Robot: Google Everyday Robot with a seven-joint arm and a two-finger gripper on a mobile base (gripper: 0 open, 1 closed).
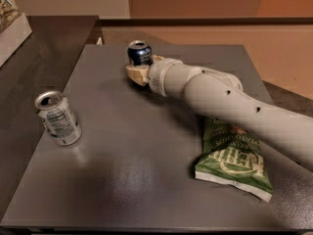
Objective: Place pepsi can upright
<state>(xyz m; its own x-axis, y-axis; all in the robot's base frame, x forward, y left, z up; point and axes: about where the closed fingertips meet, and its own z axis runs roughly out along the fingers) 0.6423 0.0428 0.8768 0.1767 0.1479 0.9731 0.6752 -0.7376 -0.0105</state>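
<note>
A: Where's the pepsi can?
B: At the far end of the worktop, upright, with the gripper right against its near side.
A: And the rest?
B: The second can stands by the left edge, well apart. The chip bag lies front right, partly under the arm.

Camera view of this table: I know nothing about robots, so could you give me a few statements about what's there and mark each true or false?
1. The pepsi can stands upright near the far edge of the table. True.
2. The pincer is next to the silver-white can. False: the pincer is at the base of the pepsi can, and the silver-white can stands apart near the table's left edge.
3. The green chip bag lies on the table, partly under the arm. True.
4. The silver-white can lies on its side. False: it stands with its opened top facing up.
</note>
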